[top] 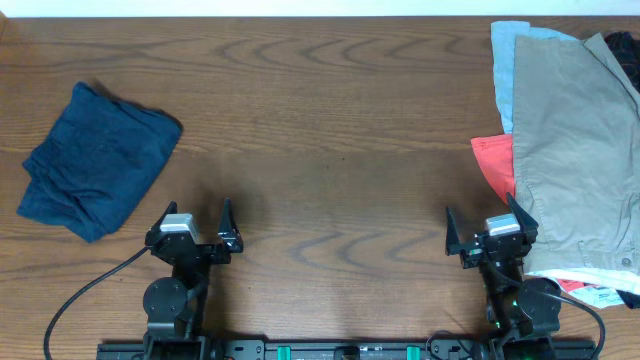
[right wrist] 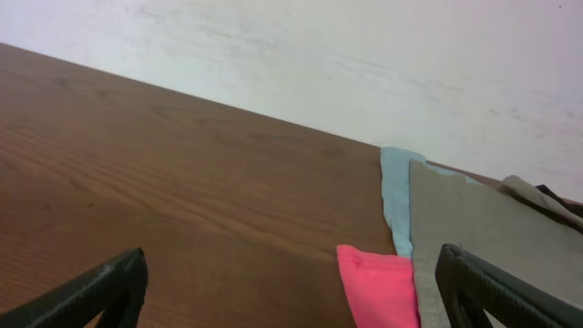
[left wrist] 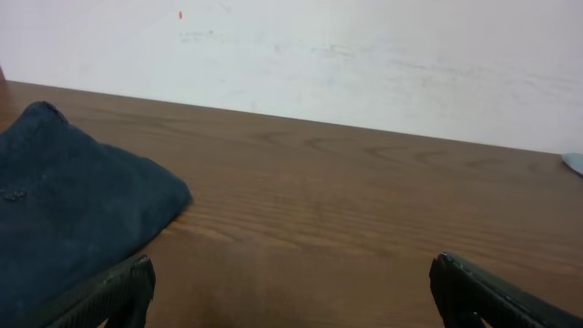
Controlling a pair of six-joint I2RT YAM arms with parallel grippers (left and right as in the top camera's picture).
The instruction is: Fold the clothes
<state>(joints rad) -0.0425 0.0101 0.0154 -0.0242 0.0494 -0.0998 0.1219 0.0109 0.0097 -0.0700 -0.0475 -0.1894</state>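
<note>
While both arms sit low at the near edge of the table (top: 330, 110), the clothes lie in two separate groups on its dark, wavy-grained wood. At the far left rests a navy garment (top: 95, 160): soft, slightly fuzzy cloth folded into a rough, lumpy rectangle with rounded corners and a few shallow creases. At the far right lies the pile. Large khaki shorts (top: 575, 150) of smooth, matte cotton are spread flat on top, with long straight edges and a stitched seam running down them. A light-blue piece (top: 505, 60) pokes out from under their upper left corner as a narrow strip, and a red piece (top: 495, 160) shows beneath the left edge as a bright, sharp-cornered wedge. A black piece (top: 625, 50) peeks out at the top right – too little of it shows to tell its shape. Some pale printed cloth (top: 600, 295) sticks out below the shorts.

The left gripper (top: 195, 222) has its two dark, pointed fingers spread wide with nothing between them, just beside the navy garment's near corner. The right gripper (top: 487, 222) is likewise spread wide and empty, with one finger close to the edge of the shorts – whether it touches the cloth is unclear. A black cable (top: 80, 290) curves away from the left gripper's wrist.
</note>
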